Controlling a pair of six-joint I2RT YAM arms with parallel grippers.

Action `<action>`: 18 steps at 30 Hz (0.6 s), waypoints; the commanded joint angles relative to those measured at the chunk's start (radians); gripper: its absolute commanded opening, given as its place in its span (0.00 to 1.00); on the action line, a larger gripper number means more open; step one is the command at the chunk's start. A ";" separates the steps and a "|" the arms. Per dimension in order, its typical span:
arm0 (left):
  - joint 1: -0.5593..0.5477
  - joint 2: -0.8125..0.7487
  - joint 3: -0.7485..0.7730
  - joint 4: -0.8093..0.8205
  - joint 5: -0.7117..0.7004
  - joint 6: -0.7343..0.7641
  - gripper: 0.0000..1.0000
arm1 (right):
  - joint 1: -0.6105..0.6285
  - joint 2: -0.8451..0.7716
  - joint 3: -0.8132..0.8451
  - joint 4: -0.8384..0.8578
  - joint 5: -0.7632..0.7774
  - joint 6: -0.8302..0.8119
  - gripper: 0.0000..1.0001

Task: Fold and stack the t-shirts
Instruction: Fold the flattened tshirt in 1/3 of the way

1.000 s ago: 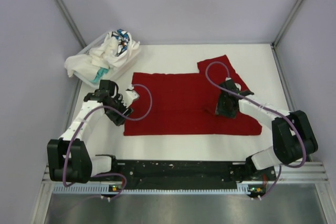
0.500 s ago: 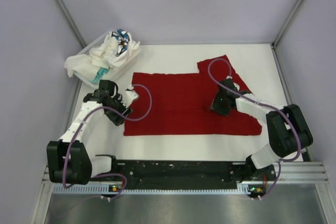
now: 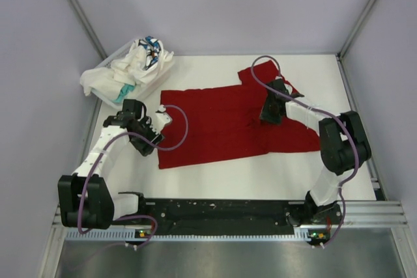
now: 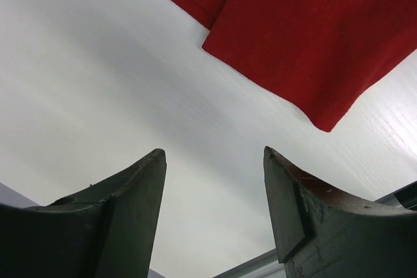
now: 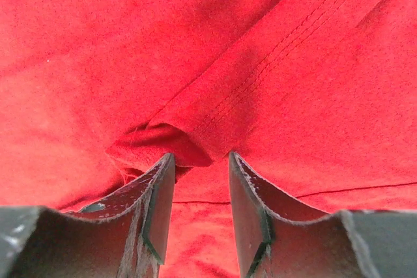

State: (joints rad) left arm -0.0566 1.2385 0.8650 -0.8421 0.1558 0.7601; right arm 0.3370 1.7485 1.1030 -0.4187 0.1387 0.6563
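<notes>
The deep red t-shirt (image 3: 208,125) lies spread on the white table, skewed, with its right side pulled toward the back. My right gripper (image 3: 268,116) points down on its right part. In the right wrist view the jaws (image 5: 199,155) stand a little apart, tips pressed into the red cloth (image 5: 260,50), and a small fold (image 5: 156,142) is bunched against the left fingertip. My left gripper (image 3: 161,120) hovers open just off the shirt's left edge. Its wrist view shows bare table between the fingers (image 4: 214,151) and the shirt's corner (image 4: 313,37) beyond. The white t-shirts (image 3: 133,63) are heaped at the back left.
A white plastic tray (image 3: 109,97) holds the white heap, which spills over its left rim. Grey walls close in the table on three sides. A black rail (image 3: 221,211) with both arm bases runs along the near edge.
My right gripper moved toward the back and dragged the shirt's right side with it, so the near hem now slants. Its jaws narrowed slightly. The left arm stayed put.
</notes>
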 commanded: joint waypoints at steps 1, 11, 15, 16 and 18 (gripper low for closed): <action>0.006 -0.021 0.008 -0.017 0.033 0.008 0.66 | -0.003 -0.040 0.038 -0.075 0.050 -0.072 0.39; -0.022 -0.010 -0.017 -0.083 0.202 0.041 0.63 | -0.009 -0.012 0.121 -0.137 0.096 -0.170 0.26; -0.022 -0.020 -0.026 -0.084 0.194 0.050 0.63 | 0.002 -0.056 0.103 -0.111 0.012 -0.158 0.26; -0.023 -0.022 -0.026 -0.084 0.191 0.048 0.63 | 0.019 -0.070 0.100 -0.100 0.007 -0.182 0.27; -0.023 -0.019 -0.021 -0.081 0.191 0.047 0.63 | 0.048 -0.072 0.103 -0.085 -0.008 -0.242 0.32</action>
State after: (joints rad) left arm -0.0757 1.2388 0.8482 -0.9138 0.3180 0.7891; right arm 0.3454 1.7340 1.1805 -0.5373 0.1776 0.5014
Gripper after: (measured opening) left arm 0.627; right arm 0.281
